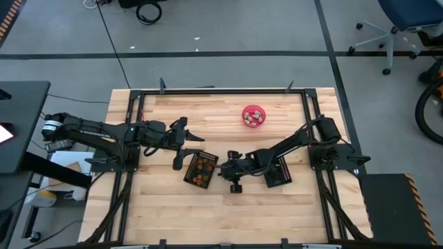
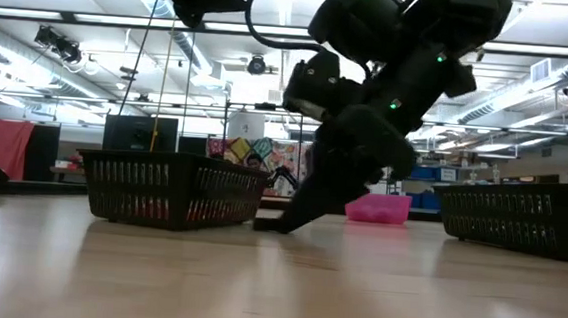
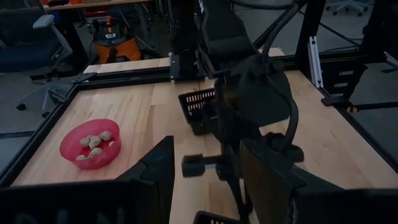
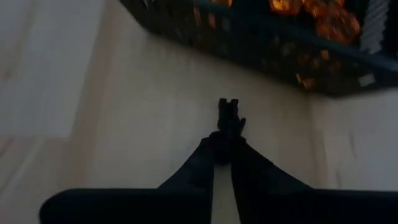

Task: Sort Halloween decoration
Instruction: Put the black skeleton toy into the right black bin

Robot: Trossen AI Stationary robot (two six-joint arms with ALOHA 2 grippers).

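Pale wooden planks make up the table [image 1: 166, 207], framed by black metal rails, and both dark arms reach in over its middle. The right gripper [image 4: 228, 112] is down at the table surface just beside the black mesh basket [image 1: 201, 170] that holds roundish orange Halloween decoration pieces [image 1: 203, 172]; in the right wrist view its two dark fingers [image 4: 211, 163] are pressed together with only a thin seam between them, pinching a tiny black piece [image 4: 229, 115] at their tips, right against the wood. The low view shows the same arm leaning steeply down, its tip [image 2: 282, 222] touching the table between that basket [image 2: 172, 188] and a pink round plastic bowl [image 2: 379, 208] farther back. A second black mesh basket [image 1: 279, 171] lies under the right arm's forearm in the high view, and what it holds cannot be made out. The pink bowl [image 1: 253, 115] stands well apart towards the far rail, carrying pale grey-white pieces [image 3: 94, 142], which the left wrist view shows clustered inside it. The left gripper [image 1: 190, 148] hangs above the table just beside the orange-filled basket, on its far left side; its fingers [image 3: 152, 171] stand partly open and hold nothing.
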